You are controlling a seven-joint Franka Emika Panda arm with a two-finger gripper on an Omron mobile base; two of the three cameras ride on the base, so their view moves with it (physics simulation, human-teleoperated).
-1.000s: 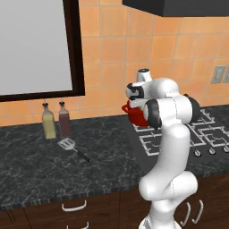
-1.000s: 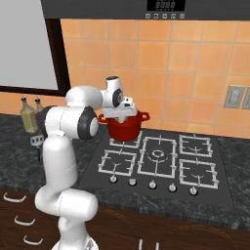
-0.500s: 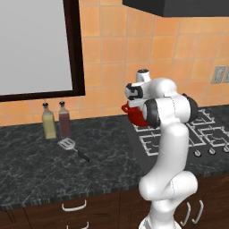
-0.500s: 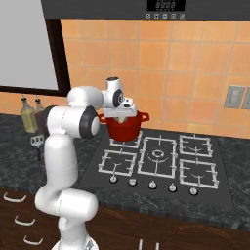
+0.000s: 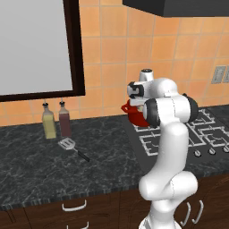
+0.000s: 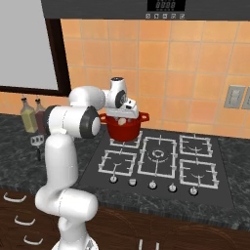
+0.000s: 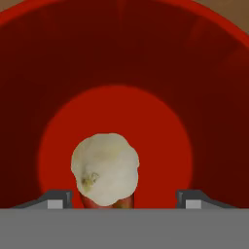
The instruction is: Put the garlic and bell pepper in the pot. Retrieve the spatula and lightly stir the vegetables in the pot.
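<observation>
The red pot point(image 6: 125, 130) stands on the back left burner, and its left side shows past my arm point(image 5: 133, 113). My gripper point(image 6: 125, 114) hangs just above its rim, pointing down into it. In the hand view the pot's red inside point(image 7: 194, 97) surrounds the pale garlic point(image 7: 105, 168), which lies between the fingertips point(image 7: 58, 198) of my gripper point(image 7: 124, 199). The jaws stand wide apart, open, and clear of the garlic on both sides. The spatula point(image 5: 68, 144) lies on the dark counter left of the stove, also seen past my arm point(image 6: 37, 141). I cannot make out the bell pepper.
Two bottles point(image 5: 56, 120) stand against the tiled wall behind the spatula, also seen at the far left point(image 6: 33, 117). The stove point(image 6: 157, 157) has several burners and a row of knobs at its front. A dark-framed window is at the upper left.
The jaws have spread wider over the pot. The arm has shifted a little, and the spatula stays where it was.
</observation>
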